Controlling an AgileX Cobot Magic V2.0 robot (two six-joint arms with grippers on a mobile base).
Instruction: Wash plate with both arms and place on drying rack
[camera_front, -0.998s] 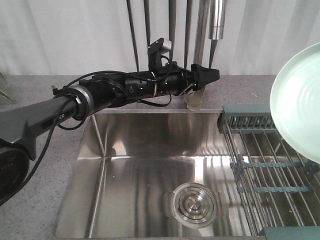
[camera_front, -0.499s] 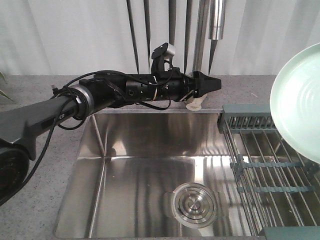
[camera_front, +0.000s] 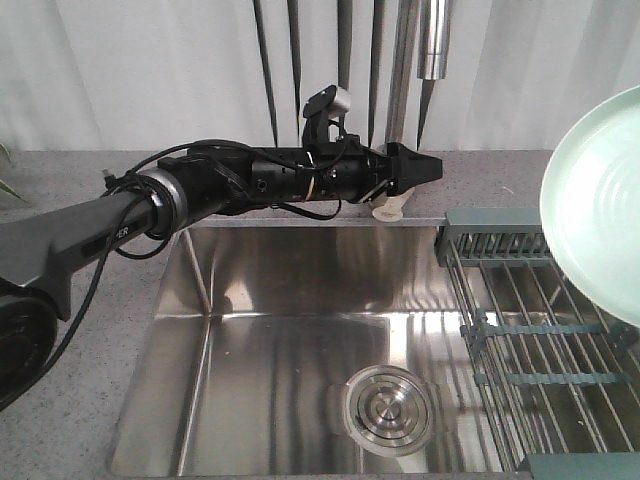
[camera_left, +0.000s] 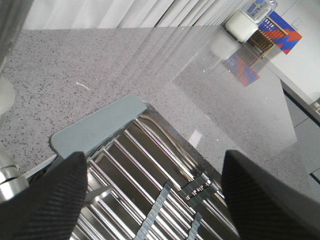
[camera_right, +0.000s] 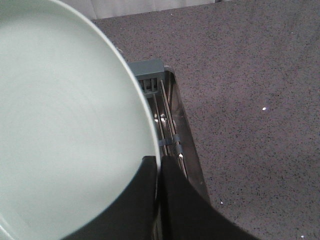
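Plate (camera_front: 598, 205): stiff, smooth, probably slick when wet, and breakable. It hangs tilted above the drying rack (camera_front: 520, 330), and the rim is the only handy hold. The right gripper (camera_right: 157, 170) is pinched tight on that rim. The left gripper (camera_left: 152, 165) is spread wide and empty, near the back rim of the sink (camera_front: 260, 300). Versus a second ago, the left arm (camera_front: 200, 195) has rolled its wrist and shifted slightly. The plate is unmoved.

Bright, even light throughout. The steel sink (camera_front: 280, 280) throws streaked white glare around the drain (camera_front: 390, 408), and the counter (camera_left: 235, 90) carries a glossy sheen in the left wrist view. The plate (camera_right: 65, 125) looks soft and washed out (very close to the lens); the front view is sharp.
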